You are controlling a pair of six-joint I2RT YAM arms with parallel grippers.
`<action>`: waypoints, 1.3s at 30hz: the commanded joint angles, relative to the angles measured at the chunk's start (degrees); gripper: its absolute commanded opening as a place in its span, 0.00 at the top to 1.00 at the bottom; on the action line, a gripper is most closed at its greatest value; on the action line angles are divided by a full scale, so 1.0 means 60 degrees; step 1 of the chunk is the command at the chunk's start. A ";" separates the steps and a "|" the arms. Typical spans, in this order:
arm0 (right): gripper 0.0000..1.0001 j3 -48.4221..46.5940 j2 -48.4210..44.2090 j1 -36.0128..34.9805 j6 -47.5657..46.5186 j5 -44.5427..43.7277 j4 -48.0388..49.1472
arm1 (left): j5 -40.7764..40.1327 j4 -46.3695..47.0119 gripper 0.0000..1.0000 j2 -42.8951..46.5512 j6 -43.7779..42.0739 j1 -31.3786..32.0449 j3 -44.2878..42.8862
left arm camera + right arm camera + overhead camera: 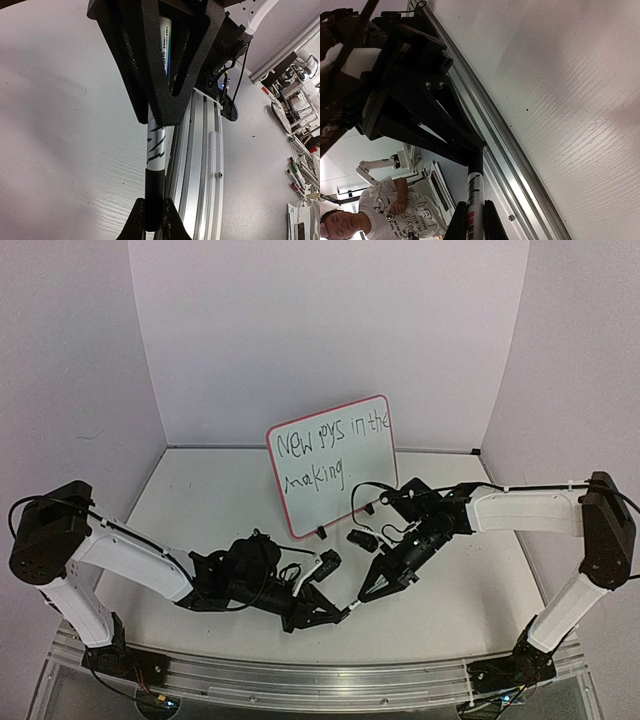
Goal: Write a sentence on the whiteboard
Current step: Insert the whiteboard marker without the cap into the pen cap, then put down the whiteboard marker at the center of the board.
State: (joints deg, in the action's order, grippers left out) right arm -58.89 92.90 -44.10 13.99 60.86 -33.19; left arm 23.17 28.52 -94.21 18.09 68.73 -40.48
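We see both arms meet low at the near centre of the table (200, 510), the left claw (154, 216) pinched tight on the black end of a pen (156, 150) and the right claw (474, 220) clamped on its white barrel. The whiteboard (365, 485) stands propped at the far centre, well apart from them, its sentence (330, 440) in two black rows

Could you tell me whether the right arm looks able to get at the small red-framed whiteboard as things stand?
Probably not freely: the right gripper has its jaws shut on the slim black-and-white marker pen, whose other end the left gripper also grips, tying both arms low, short of the red-framed whiteboard.
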 commanded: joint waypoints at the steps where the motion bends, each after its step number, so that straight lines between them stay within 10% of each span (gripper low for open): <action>1: 1.00 -0.0022 0.0247 -0.0549 0.0075 0.0536 0.0475 | -0.0797 0.3279 1.00 0.0311 0.0023 -0.0432 -0.1542; 6: 1.00 -0.0225 -0.0151 -0.0459 0.0374 -0.1316 0.0484 | -0.0809 0.2859 0.97 0.0476 0.0100 -0.0577 -0.1427; 18: 1.00 0.0343 -0.1758 0.1925 0.1300 -0.4454 0.1155 | -0.2811 -0.2347 0.35 0.2803 0.0083 -0.1832 -0.0429; 30: 0.95 0.1392 -0.0784 0.2678 0.2007 -0.5948 0.3845 | -0.3592 -0.4091 0.23 0.4097 0.0889 -0.4316 0.0487; 39: 0.59 0.1536 -0.0440 0.3355 0.1657 -0.6621 0.3847 | -0.4628 -0.4513 0.21 0.4178 0.1479 -0.5401 0.0805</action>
State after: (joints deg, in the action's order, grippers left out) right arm -50.56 88.97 -25.67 25.07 24.31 -11.79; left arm -0.84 2.76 -71.21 24.90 38.51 -36.65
